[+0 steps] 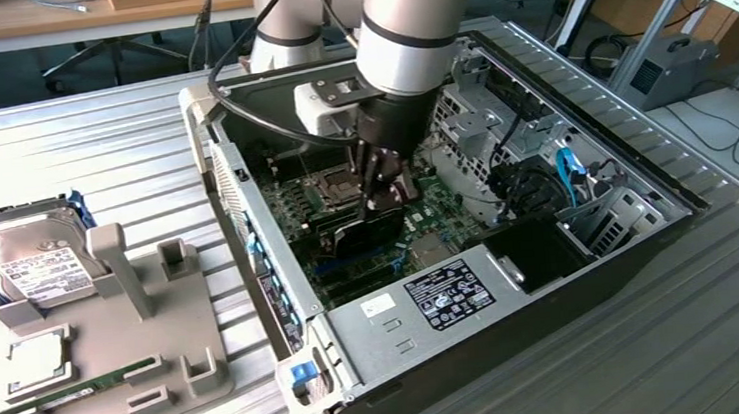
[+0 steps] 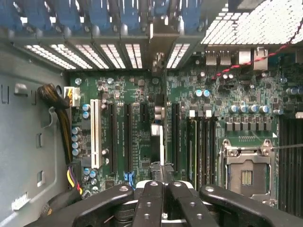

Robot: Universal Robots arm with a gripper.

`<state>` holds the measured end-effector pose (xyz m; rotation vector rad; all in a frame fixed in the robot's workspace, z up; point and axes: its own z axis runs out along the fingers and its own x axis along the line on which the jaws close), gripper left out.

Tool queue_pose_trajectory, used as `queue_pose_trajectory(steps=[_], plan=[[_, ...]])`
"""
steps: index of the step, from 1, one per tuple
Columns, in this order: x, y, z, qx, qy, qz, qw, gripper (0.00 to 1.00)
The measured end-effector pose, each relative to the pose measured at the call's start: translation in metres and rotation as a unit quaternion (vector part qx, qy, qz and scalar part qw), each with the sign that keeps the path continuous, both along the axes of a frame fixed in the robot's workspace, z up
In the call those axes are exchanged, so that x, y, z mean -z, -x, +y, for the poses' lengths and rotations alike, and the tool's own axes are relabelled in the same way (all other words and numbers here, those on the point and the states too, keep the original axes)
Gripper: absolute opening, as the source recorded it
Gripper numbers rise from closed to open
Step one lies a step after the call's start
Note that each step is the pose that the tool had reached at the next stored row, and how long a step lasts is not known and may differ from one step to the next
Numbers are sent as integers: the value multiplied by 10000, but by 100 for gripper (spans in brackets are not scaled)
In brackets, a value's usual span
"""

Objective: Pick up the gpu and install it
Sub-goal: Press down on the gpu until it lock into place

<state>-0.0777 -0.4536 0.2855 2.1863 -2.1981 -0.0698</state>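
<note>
Claw (image 1: 384, 198) clamped tight on the gpu (image 1: 374, 229), held edge-on down inside the open pc case (image 1: 637, 206), right over the motherboard (image 2: 142, 94) slots. Could easily jam or bend if card edge sits off the slot.

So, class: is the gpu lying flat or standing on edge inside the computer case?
On edge. The gpu stands upright over the motherboard, pinched in the shut gripper; the wrist view shows it edge-on.
</note>
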Motion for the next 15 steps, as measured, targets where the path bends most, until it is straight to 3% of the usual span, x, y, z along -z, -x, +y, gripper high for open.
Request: queue_pose_trajectory(steps=[6, 15], plan=[[29, 152, 2, 0, 0, 0, 10000, 11], [66, 278, 36, 0, 0, 0, 10000, 11]])
